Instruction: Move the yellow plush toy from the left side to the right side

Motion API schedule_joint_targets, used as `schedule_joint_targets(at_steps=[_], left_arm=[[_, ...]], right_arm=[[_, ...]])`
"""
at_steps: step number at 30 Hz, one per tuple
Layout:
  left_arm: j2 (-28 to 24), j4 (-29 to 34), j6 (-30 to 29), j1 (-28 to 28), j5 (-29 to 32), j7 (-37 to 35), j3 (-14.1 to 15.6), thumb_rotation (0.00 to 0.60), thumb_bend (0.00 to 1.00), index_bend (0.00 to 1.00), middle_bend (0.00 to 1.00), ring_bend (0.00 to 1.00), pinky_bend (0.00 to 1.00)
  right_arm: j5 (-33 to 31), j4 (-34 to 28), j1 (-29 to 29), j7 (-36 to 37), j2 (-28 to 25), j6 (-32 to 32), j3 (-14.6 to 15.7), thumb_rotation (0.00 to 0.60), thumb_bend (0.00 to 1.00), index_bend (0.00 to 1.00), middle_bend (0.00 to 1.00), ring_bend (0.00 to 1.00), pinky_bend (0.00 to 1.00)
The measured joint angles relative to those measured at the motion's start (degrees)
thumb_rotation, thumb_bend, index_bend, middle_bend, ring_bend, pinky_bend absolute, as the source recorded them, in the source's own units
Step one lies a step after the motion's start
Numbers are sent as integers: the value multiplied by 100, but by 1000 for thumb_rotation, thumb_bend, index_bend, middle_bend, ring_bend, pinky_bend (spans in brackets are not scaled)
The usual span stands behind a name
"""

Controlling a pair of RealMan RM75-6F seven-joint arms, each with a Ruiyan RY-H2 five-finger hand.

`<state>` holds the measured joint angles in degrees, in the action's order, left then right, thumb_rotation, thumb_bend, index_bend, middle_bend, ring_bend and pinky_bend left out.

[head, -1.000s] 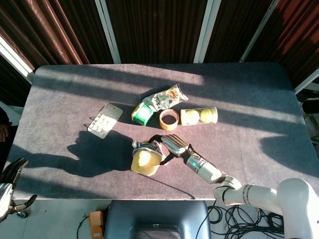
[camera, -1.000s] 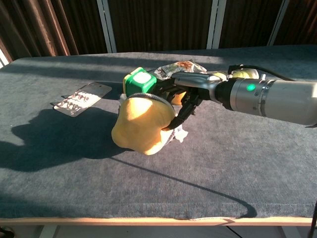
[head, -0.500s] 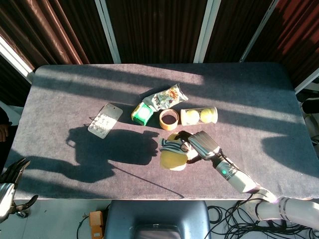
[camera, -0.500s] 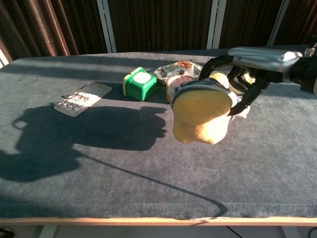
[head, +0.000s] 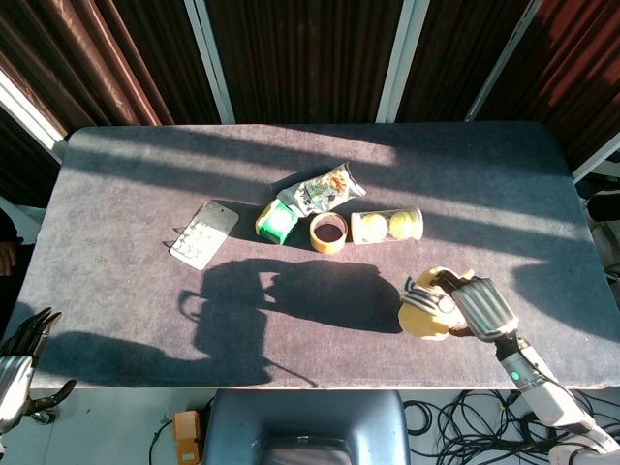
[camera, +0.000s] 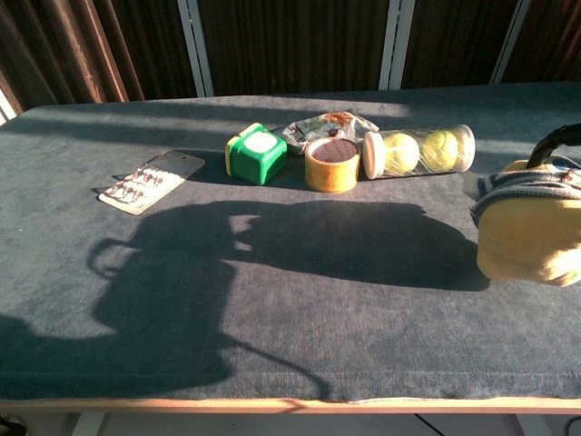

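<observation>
The yellow plush toy (head: 423,315) with its striped band hangs above the right part of the table, held by my right hand (head: 477,305), whose fingers curl around it. In the chest view the plush toy (camera: 528,238) shows at the right edge, with only a dark finger of the right hand (camera: 549,143) arching over it. My left hand (head: 19,360) sits low at the bottom left, off the table, fingers apart and holding nothing.
Mid-table stand a green and yellow cube (head: 276,222), a tape roll (head: 328,232), a clear tube of tennis balls (head: 387,227) and a snack bag (head: 320,190). A blister pack (head: 203,233) lies to the left. A chair back (head: 305,426) is at the front edge.
My right hand has carried the plush toy from the front middle of the table over to the right side. Its shadow has followed across the cloth. The left hand has barely moved.
</observation>
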<state>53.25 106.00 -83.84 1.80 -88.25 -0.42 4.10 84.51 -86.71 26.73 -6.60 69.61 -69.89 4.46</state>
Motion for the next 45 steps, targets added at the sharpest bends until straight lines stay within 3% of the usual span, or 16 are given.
schedule_joint_targets(at_steps=[4,12,22,27,30,45], left_arm=[[12,48,57,9,24,137,-4,600,218,0,0,6,202],[25,77,113,9,65,250,-11,600,216,0,0,6,202],[64,70,-31,-60,56,356,-35,600,216,0,0,6,202],[150,21,-387,-211,3,414,-78,600,218,0,0,6,202],[225,-38,-530,-293,-21,463,-120,600,219,0,0,6,202],[209,-183,-582,-398,139,219,-201,600,218,0,0,5,202]], right_arm=[[101,344,-57,615,53,72,22,600,53,0,1,0,37],[530,632,-392,1357,-14,-452,66,600,0,0,0,0,16],[527,-82,-1107,935,-390,-1437,75,600,0,0,0,0,3],[389,-249,-1945,627,-440,-2484,139,600,0,0,0,0,17],[487,-259,-2270,671,-502,-2782,182,600,0,0,0,0,25],[428,-519,-2344,425,-615,-2215,-46,600,0,0,0,0,26]])
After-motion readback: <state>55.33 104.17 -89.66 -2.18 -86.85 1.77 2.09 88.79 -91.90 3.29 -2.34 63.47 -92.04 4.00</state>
